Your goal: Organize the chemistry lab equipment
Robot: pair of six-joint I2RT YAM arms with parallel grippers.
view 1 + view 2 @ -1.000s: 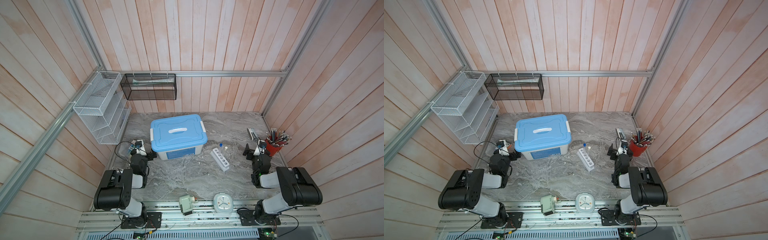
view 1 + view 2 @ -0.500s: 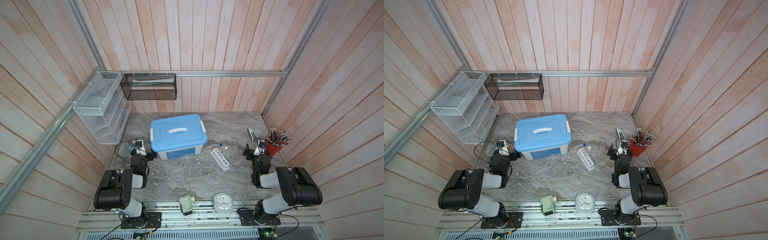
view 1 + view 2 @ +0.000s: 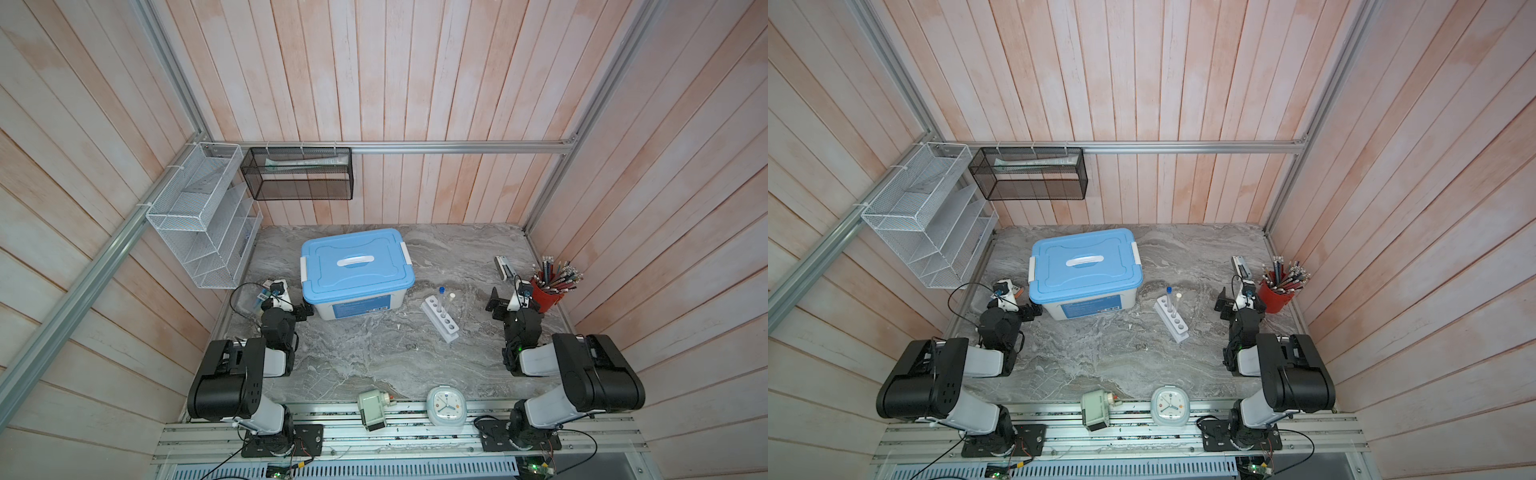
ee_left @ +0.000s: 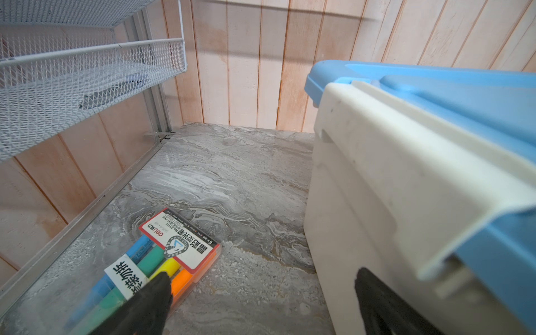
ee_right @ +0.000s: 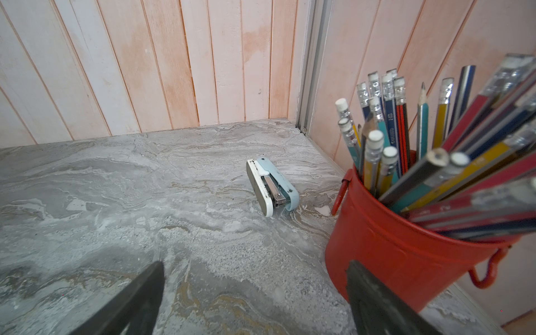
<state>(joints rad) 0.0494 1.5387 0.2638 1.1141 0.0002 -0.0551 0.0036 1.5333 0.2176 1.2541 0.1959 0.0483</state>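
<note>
A white six-hole rack (image 3: 441, 322) (image 3: 1173, 319) lies on the grey marbled table, right of the middle in both top views. Two thin clear tubes stand in its far end, one with a blue cap (image 3: 441, 290) and one with a white cap (image 3: 451, 296). My left gripper (image 3: 286, 306) (image 4: 262, 275) rests open at the table's left, between a highlighter pack and the box, holding nothing. My right gripper (image 3: 514, 302) (image 5: 256, 265) rests open at the right beside the red cup, also holding nothing. Both are well away from the rack.
A closed white box with a blue lid (image 3: 357, 270) stands mid-table. The highlighter pack (image 4: 174, 252) lies by the left wall. A stapler (image 5: 272, 187) and the red cup of pencils (image 5: 391, 246) are at the right. A clock (image 3: 446, 405) and a sharpener (image 3: 372, 409) sit at the front edge. A white mesh shelf (image 3: 199, 216) and a black basket (image 3: 297, 174) hang on the walls.
</note>
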